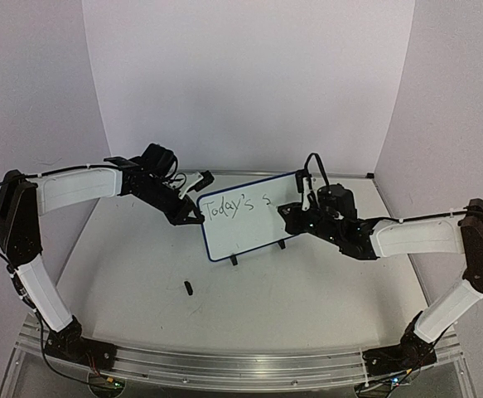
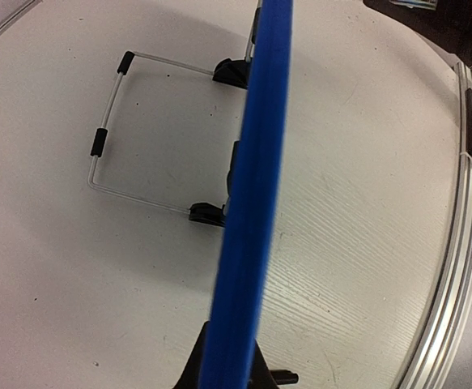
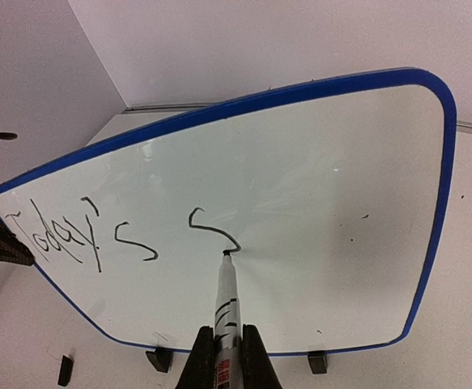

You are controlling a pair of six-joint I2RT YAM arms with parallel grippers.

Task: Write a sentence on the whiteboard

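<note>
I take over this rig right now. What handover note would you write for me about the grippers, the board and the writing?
Left gripper: jaws shut on the whiteboard at its edge; the board stands on the table.
Right gripper: jaws shut on a marker, tip on the board at the end of a curved stroke.
Done: the sentence so far reads "Today's" plus that stroke.
Left to do: the rest of the words.

A robotics lab cell: bare white backdrop panels (image 1: 249, 83) beyond the left claw (image 1: 196, 217), aluminium mounting rail (image 1: 224, 363) edging the bench (image 1: 142, 282).
</note>
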